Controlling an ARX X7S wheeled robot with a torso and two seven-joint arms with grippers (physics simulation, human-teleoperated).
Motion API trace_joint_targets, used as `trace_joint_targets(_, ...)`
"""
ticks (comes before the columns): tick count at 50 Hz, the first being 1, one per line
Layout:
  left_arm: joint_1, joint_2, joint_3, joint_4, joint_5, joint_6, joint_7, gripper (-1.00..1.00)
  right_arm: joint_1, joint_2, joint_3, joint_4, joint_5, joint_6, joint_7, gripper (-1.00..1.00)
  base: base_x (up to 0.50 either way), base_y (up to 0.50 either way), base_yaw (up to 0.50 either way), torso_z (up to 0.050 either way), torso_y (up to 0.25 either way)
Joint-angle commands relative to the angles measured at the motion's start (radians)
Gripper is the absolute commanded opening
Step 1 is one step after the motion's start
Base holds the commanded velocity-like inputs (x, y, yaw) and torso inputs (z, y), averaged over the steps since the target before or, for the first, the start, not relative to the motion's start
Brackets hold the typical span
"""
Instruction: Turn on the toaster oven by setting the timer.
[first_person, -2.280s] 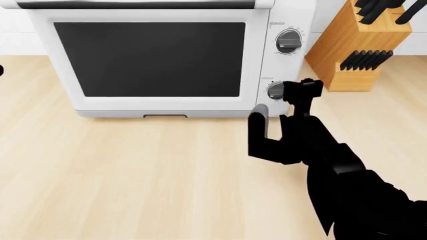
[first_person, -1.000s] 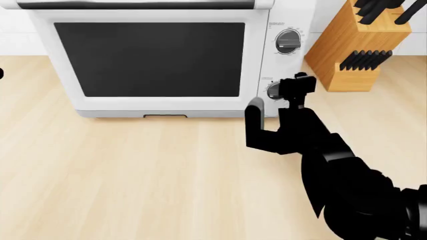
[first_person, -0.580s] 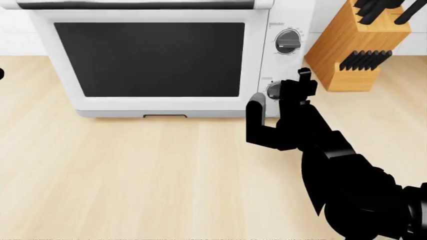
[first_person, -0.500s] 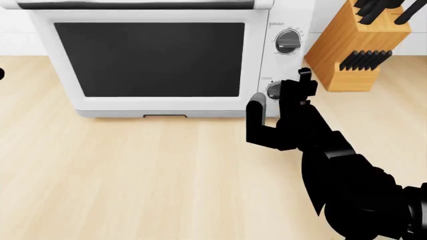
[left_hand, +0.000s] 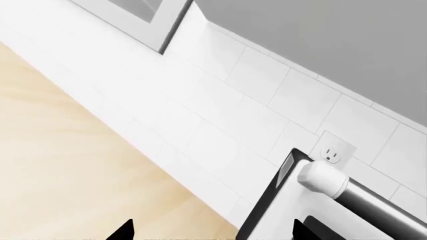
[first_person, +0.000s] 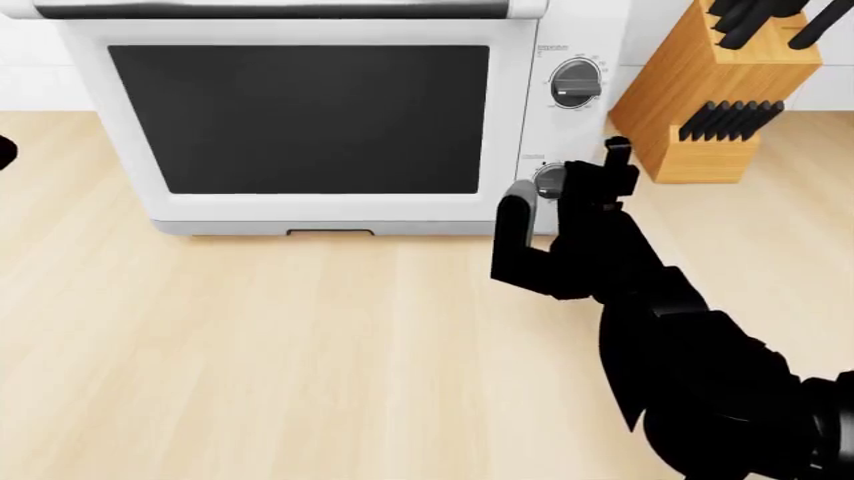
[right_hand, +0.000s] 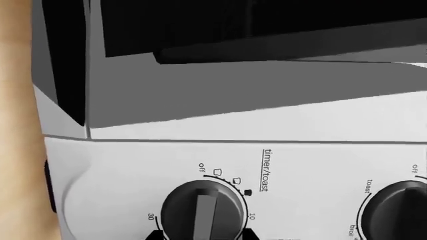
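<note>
A large white boxy toaster oven (first_person: 320, 120) with a wide dark glass door fills the upper half of the head view, standing on a pale wooden countertop (first_person: 267, 350) against a white tiled wall (left_hand: 220, 110). On the oven's side panel, right of the door, an upper round grey knob (first_person: 577, 82) sits clear, while the lower round grey knob (first_person: 549, 181) is partly covered by the black right gripper (first_person: 558, 190), which reaches in from the lower right of the frame on a bulky black arm. One finger (first_person: 515, 215) stands left of the lower knob and the other rises just right of it, so the jaws are spread wide enough to bracket the dial; whether they press on it cannot be told. The right wrist view shows that same knob (right_hand: 203, 212) close up, labelled "timer/toast" (with "off", "10" and "30" printed around it), its ridge running straight along the dial between the 10 and 30 marks, and the second knob (right_hand: 400, 210) at the frame's right edge. A light wooden knife block (first_person: 714, 95) with black handles stands in the upper right of the head view, just beside the oven. The left gripper (left_hand: 210, 231) shows only as two dark tips well apart at the bottom edge of the left wrist view, opened wide and holding nothing, facing the wall, a white outlet (left_hand: 332, 153) and the oven's corner (left_hand: 320, 200).
</note>
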Motion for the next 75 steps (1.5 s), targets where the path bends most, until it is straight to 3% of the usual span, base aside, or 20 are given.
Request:
trace_joint_targets(1,0.005,0.000,0.005,-0.001,-0.007,0.006,-0.004,1.00,-0.016,-0.013,0.065,0.032,0.009,0.011,-0.025,-1.00,0.00,0.00,0.01,0.000,0.000)
trace_joint_targets(54,0.036,-0.006,0.019,0.001,-0.031,0.036,-0.018,1.00,-0.140,-0.060,0.431,0.061,0.178,-0.005,0.063,-1.00,0.01,0.00,0.01,0.000,0.000)
trace_joint_targets(75,0.045,-0.010,0.026,0.000,-0.029,0.047,-0.017,1.00,-0.156,-0.067,0.459,0.055,0.189,0.001,0.076,-1.00,0.01,0.00,0.01,0.000,0.000)
